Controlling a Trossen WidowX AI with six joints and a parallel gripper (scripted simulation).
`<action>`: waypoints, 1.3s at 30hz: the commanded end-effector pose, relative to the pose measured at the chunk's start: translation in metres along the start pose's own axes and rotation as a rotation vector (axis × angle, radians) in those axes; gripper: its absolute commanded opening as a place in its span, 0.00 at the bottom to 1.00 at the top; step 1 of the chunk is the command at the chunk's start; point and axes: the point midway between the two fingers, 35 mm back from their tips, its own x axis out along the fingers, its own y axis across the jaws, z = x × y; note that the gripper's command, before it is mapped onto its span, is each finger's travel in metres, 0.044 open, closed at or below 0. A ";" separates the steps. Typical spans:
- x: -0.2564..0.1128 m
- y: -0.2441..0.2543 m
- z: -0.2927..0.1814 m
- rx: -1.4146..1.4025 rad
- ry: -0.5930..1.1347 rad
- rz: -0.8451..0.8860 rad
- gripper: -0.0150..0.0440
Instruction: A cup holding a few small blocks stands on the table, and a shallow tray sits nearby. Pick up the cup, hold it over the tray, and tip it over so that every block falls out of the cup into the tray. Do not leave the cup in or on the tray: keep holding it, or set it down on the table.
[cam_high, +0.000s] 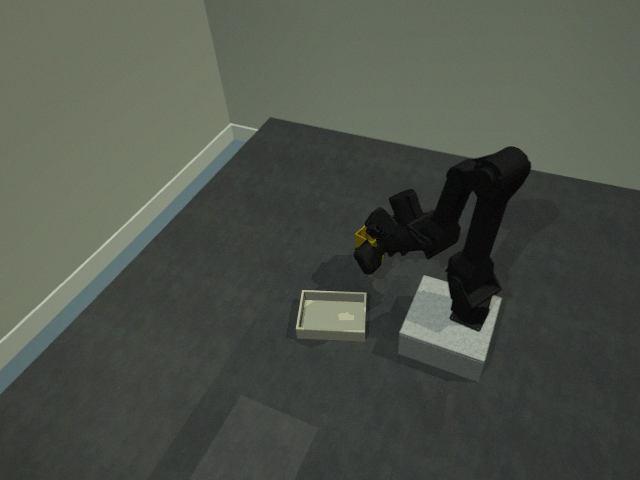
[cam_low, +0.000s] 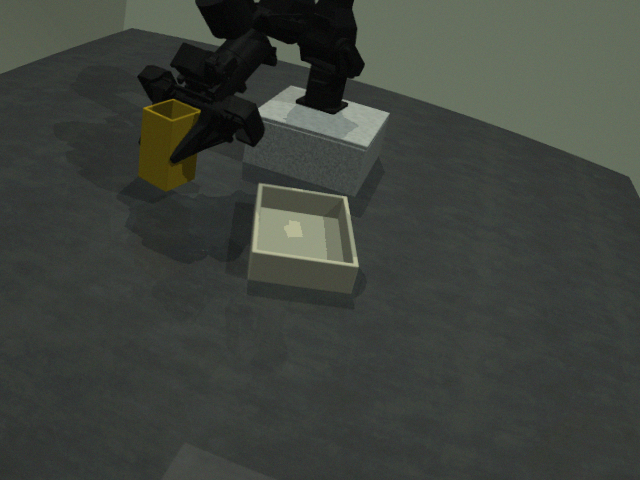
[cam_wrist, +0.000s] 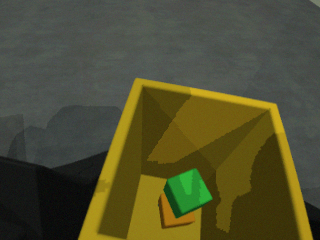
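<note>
Gripping the yellow cup (cam_high: 360, 239) (cam_low: 156, 149) (cam_wrist: 129, 130) upright in the claw (cam_high: 373, 249) (cam_low: 157, 150), left of centre in the exterior view, with the tray (cam_high: 330, 334) (cam_low: 302, 272) lower and to the right, calling for a sideways carry before tipping.

Plain room of no certain kind, perhaps a lab corner, bare grey-green walls (cam_high: 423, 77) meeting toward eleven o'clock, pale baseboard (cam_high: 170, 178) above a blue floor strip (cam_high: 178, 198) at nine to eleven, dark tabletop (cam_high: 206, 289) (cam_low: 439, 361) (cam_wrist: 75, 45), robot arm (cam_high: 483, 222) (cam_low: 328, 56) on a speckled block (cam_high: 439, 346) (cam_low: 305, 155).
</note>
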 end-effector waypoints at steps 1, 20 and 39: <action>-0.003 -0.001 0.009 0.002 -0.010 -0.005 0.25; -0.016 -0.002 0.030 0.002 -0.011 -0.005 0.25; -0.010 0.063 0.043 -0.097 -0.009 0.137 0.25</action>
